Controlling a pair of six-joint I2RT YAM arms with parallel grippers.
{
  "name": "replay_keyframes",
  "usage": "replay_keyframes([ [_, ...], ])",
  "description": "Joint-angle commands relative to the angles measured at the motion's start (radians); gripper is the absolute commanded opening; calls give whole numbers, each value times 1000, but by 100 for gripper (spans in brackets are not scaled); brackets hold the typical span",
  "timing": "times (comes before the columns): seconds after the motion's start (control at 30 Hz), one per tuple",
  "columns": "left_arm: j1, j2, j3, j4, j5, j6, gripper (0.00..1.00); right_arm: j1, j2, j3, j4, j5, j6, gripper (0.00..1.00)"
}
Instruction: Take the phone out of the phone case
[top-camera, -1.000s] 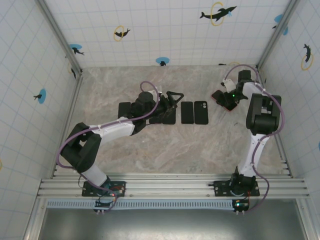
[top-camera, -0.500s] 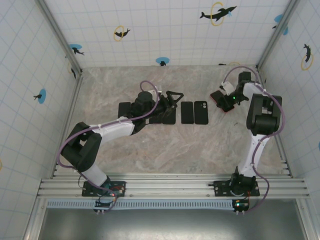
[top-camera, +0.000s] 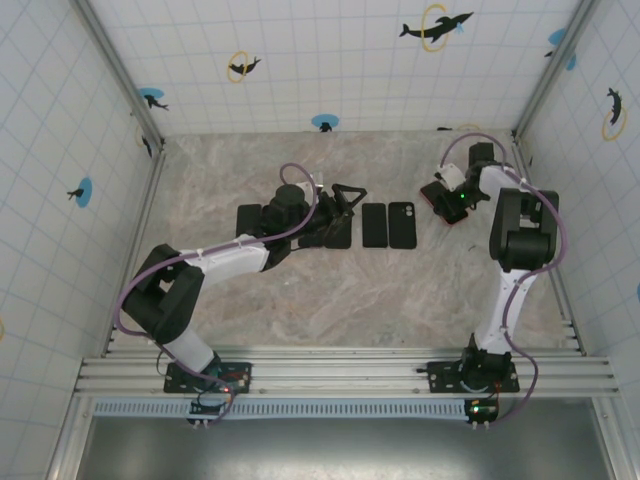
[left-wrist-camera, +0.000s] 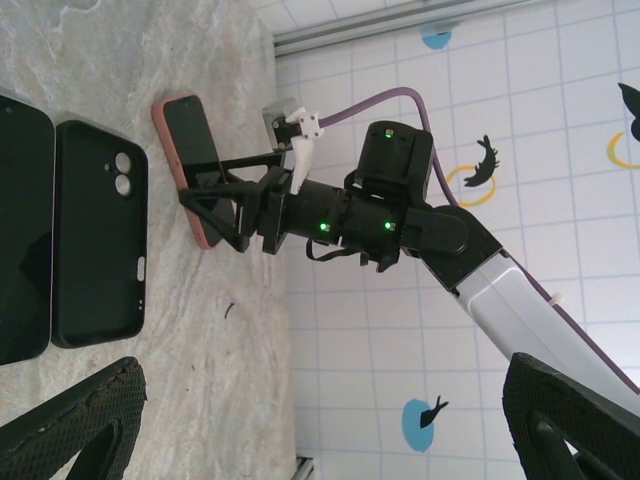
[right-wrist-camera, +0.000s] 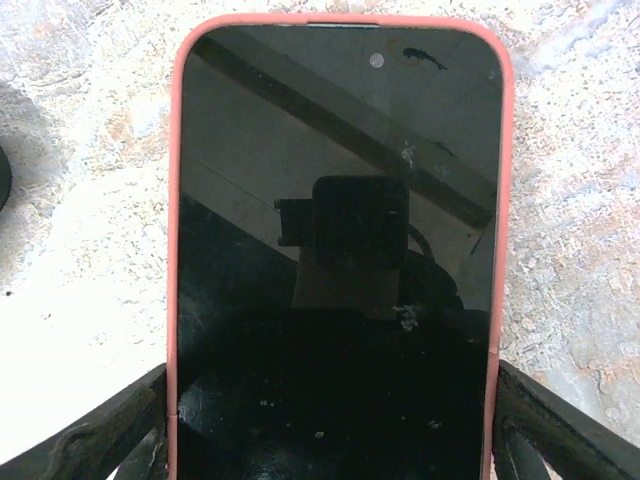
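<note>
No letters, numbers, brand names or labels can be read anywhere. The only printed marks are pictures on the tiled walls (top-camera: 300, 60): black dolphin silhouettes (top-camera: 437, 24), some set across a yellow ring (top-camera: 239, 67) and others on a blue disc (top-camera: 324, 122) (the left wrist view has the same two kinds, again without lettering). The phone (right-wrist-camera: 335, 250) in its pink phone case (right-wrist-camera: 174, 200) has a dark screen with reflections and specks on it, but no writing.
</note>
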Motion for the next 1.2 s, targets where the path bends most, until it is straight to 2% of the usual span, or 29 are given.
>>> replay_keyframes([
  [0.0, 7, 21, 0, 36, 18, -9, 94, 4, 54, -53, -54, 93, 17, 71],
  [0.17, 7, 32, 12, 36, 22, -10, 94, 5, 29, -50, -37, 99, 40, 59],
  [0.47, 6, 47, 31, 36, 23, -12, 94, 2, -105, -114, 52, 44, 133, 53],
  [0.83, 7, 66, 60, -14, 11, 31, 93, -41, -309, -333, 248, -141, 298, 50],
  [1.17, -11, 137, 211, -141, -28, 110, 88, -43, -518, -549, 483, -383, 474, 49],
])
